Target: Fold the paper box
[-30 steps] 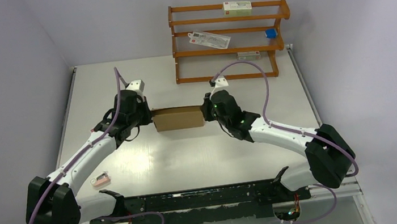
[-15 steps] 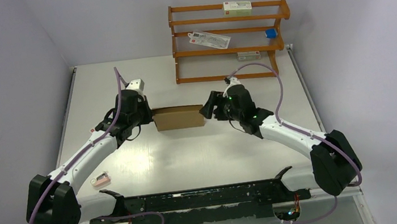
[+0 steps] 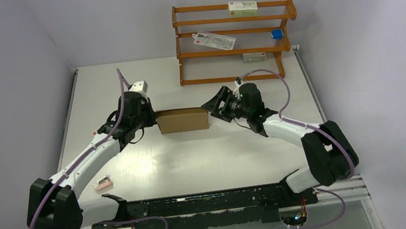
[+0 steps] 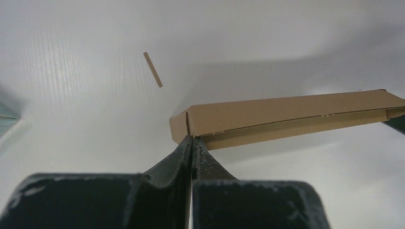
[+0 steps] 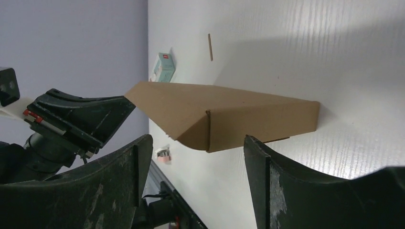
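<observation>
View: top external
- paper box [image 3: 182, 120]: brown mailer, folded into shape, mid-table, between my two grippers.
- left gripper [image 3: 152, 119]: right up against the box's left end.
- right gripper [image 3: 215, 108]: just beside the box's right end, jaws spread.
- table [image 3: 195, 162]: pale and glossy. I expect card to slide on it easily.
- room: plain lilac walls. A wooden rack [image 3: 178, 47] stands at the far edge, well apart from the box. A tiny pink item [image 3: 103, 184] lies near my left arm's base.

View: left wrist
- left gripper [image 4: 192, 141]: fingers pressed together, tips touching the box's near corner. I cannot tell whether a thin edge of card is nipped.
- paper box [image 4: 286, 112]: long narrow side faces me, with shadow beneath it.
- loose strip [image 4: 153, 69]: small brown sliver on the table, apart from the box.

View: right wrist
- right gripper [image 5: 196, 157]: jaws wide, either side of the box's end, not touching it.
- paper box [image 5: 239, 119]: end flap seam visible.
- handling, my judgement: light, stiff across its panels, springy at the creases, easily crushed at the corners.
- where I would hold: the short ends, across the thickness.
</observation>
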Motion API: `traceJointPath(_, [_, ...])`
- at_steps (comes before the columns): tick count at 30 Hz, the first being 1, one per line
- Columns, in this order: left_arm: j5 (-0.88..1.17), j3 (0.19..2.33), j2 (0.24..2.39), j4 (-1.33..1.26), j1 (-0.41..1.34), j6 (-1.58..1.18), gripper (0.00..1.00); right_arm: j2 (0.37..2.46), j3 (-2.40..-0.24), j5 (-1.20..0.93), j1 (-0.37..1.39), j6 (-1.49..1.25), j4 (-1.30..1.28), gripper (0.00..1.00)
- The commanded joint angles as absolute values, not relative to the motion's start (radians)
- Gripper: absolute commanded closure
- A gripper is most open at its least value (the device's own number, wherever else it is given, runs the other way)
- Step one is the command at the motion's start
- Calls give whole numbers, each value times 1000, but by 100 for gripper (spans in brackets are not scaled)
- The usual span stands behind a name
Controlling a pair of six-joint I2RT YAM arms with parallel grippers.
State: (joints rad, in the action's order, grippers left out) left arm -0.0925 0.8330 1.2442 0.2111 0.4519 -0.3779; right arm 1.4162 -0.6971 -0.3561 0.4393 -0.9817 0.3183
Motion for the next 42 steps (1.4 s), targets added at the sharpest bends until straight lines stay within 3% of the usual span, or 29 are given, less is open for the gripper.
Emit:
traceJointPath(1, [-91,805,1292,342,462,-364,95,1461,-664,-421,429,-1099,462,27])
traceJointPath(23, [-82,798,1296,333,465,-359,95,1529,-648,-432,390,-1242,535,30])
traceJointPath(37, [-64,788,1303,315,465,-372,95,1567,-540,-469,390,-1165,628,56])
traceJointPath(42, [-62,783,1285,315,465,-385,89,1583,-521,-465,390,-1152,654,61])
